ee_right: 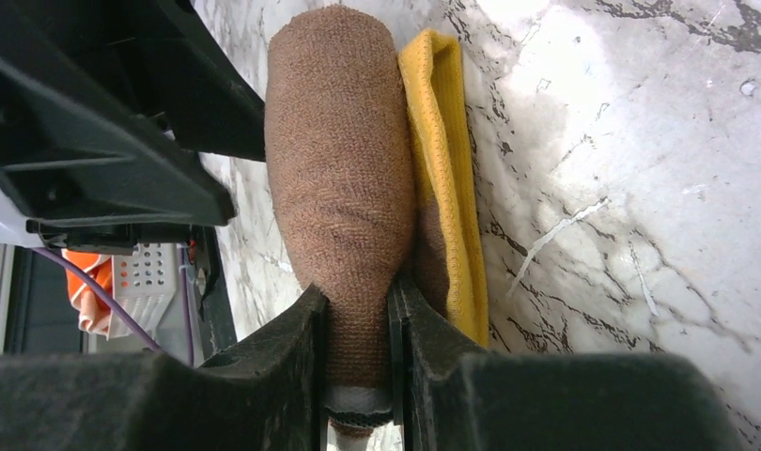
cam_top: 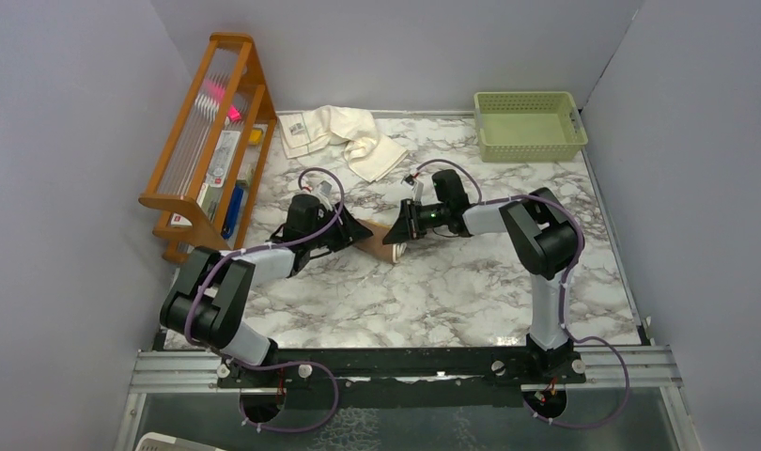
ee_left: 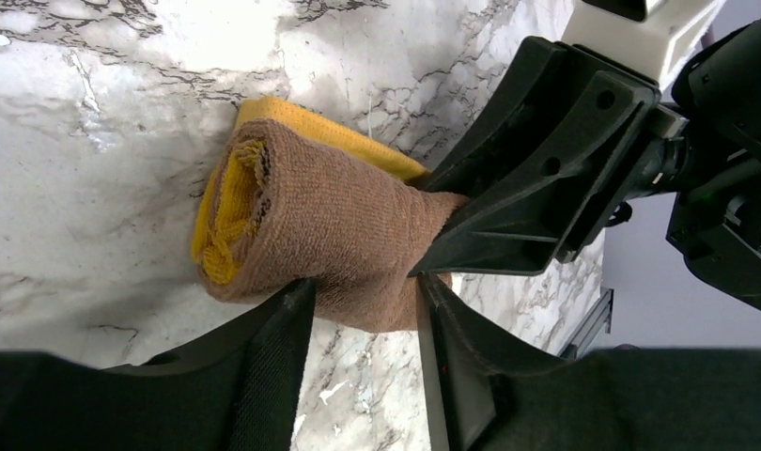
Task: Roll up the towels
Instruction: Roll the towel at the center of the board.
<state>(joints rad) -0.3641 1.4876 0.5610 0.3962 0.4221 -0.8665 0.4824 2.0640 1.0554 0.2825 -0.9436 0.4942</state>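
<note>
Brown towel (ee_left: 330, 225) is nearly rolled, lying on the worktop (cam_top: 433, 291), with the right jaws clamped on one end and the left jaws closing at the other. Right wrist view shows a yellow flap (ee_right: 447, 188) not wound in, so I'd guess one last turn is needed. Only the top view shows the cream towel (cam_top: 339, 132), crumpled well beyond the jaws

**Brown and Mustard on Veined Marble**

The brown towel (ee_left: 330, 225) shows a mustard-yellow reverse and edging. The basket (cam_top: 531, 148) is pale green. Left of the basket, the cream towel (cam_top: 344, 132) carries a small white patch with dark print. The table (cam_top: 433, 291) is white marble with grey-black veins. Farther left of the basket, the rack (cam_top: 231, 40) is orange-brown wood. The left gripper (ee_left: 363, 296) and right gripper (ee_right: 358, 296) are black.
</note>
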